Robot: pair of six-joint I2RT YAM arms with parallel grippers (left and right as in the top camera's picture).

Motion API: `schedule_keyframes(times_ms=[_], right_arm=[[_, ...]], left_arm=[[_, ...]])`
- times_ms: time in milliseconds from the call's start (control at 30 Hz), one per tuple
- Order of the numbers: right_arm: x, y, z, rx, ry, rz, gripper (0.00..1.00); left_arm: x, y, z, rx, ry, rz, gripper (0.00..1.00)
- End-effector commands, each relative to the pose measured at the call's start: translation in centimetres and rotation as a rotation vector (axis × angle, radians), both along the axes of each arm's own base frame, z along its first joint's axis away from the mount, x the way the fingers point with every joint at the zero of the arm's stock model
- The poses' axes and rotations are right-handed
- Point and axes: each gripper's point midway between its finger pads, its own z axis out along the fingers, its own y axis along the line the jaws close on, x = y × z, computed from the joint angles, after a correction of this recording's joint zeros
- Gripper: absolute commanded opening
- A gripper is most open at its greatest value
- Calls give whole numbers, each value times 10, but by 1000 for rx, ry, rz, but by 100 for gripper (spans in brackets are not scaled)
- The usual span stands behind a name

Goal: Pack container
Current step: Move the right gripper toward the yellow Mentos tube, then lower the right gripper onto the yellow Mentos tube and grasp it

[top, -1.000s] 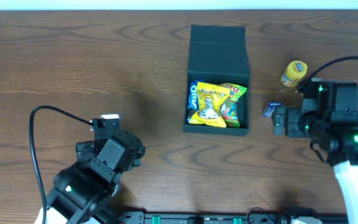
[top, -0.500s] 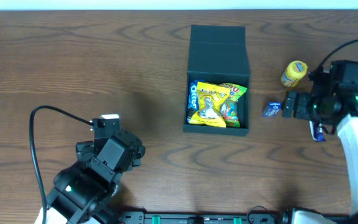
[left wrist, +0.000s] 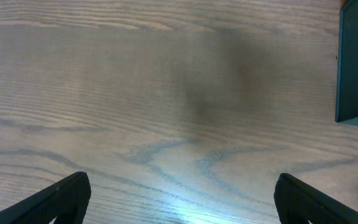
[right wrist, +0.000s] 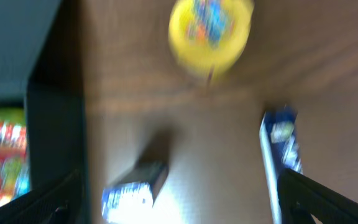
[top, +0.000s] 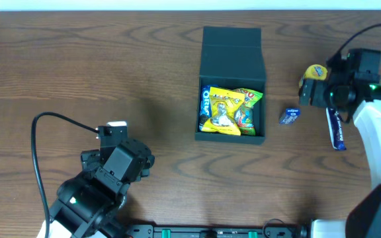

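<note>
Leaves the matte dark teal-black square cardboard container mid-table, flap lid back, open for more bright snack packets. Holds the right gripper wide and empty just beside the round yellow snack pack, probably next; rests the left gripper, likewise wide and empty, over the wooden table.

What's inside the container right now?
The container holds a yellow packet on top, with a blue packet and a green packet showing on either side of it. Together they cover the floor, so anything beneath them is hidden.
</note>
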Motion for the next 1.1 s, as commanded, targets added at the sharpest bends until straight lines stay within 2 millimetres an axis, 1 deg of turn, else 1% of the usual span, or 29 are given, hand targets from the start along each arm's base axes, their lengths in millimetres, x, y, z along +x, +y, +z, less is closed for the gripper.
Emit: schedule_keyframes(times_ms=[0,167,367,600,833,1067], right_arm=[[17,-7,2,-56,-36,23,99],[32,-12,-8,-84,-59,36,99],[51,-19,-30,-115,-65,30,99],[67,-22,-54,-115,-72,30,99],[86,-24,-60,-124,-129,28,99],[89,-24,-72,-123,-120,30,99]], left_arm=[[-1,2,-1,8,3,3,95],[-1,2,-1,8,3,3,95],[-1,2,-1,8,3,3,95],[-1,2,-1,8,3,3,95],[-1,2,-1,8,3,3,95],[-1,2,-1,8,3,3,95]])
